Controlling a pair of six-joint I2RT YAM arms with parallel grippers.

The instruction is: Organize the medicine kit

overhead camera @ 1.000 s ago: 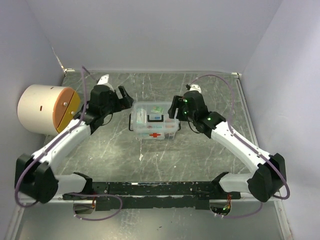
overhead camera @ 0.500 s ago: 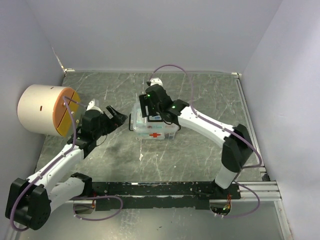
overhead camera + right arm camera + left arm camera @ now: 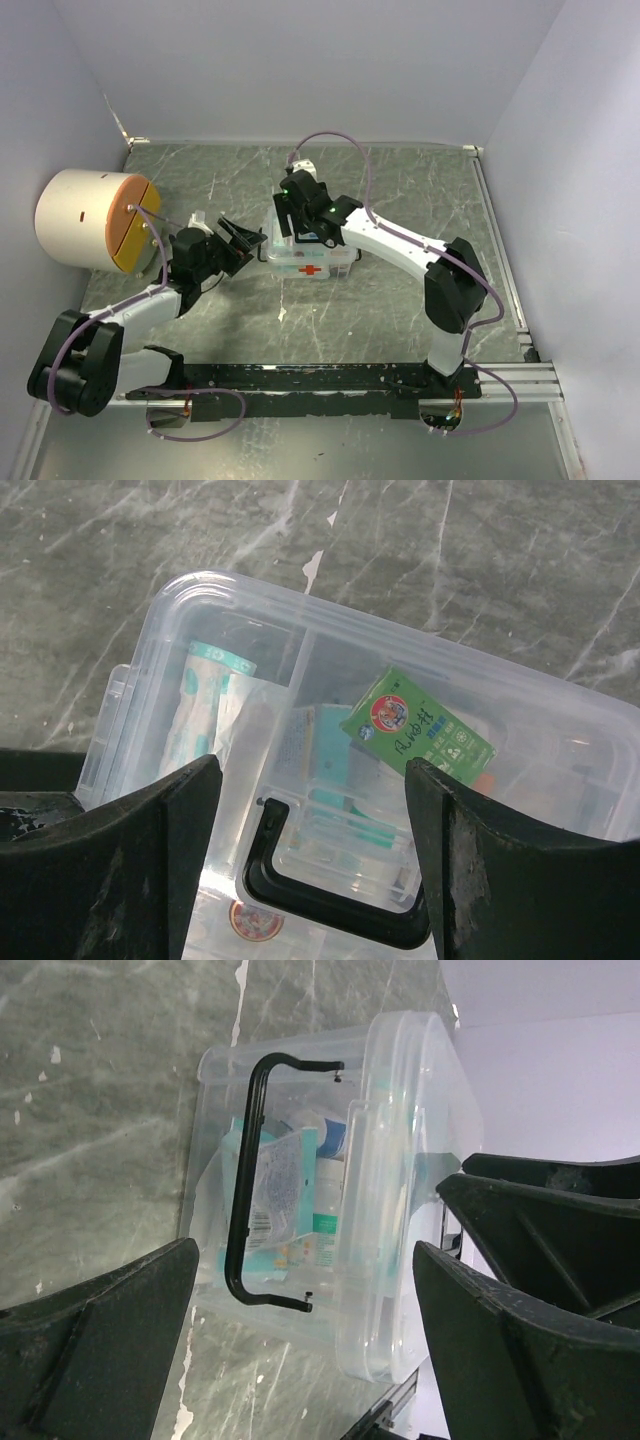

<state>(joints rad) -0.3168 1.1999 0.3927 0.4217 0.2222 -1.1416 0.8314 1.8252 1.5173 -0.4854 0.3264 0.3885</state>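
The medicine kit (image 3: 310, 252) sits mid-way across the grey marbled table (image 3: 400, 310), its clear lid on. The white-and-orange cylinder (image 3: 88, 220) lies at the table's left edge, well apart from the kit.

The right gripper (image 3: 288, 228) hangs over the kit's left end, jaws spread wide and gripping nothing. The left gripper (image 3: 250, 245) is just beside the kit's left side, jaws fully apart and empty.

A black handle (image 3: 245, 1190) lies flat on the lid. A green packet (image 3: 415, 725) and a teal-printed roll (image 3: 205, 705) show through the lid. The red cross (image 3: 311, 270) marks the near wall.
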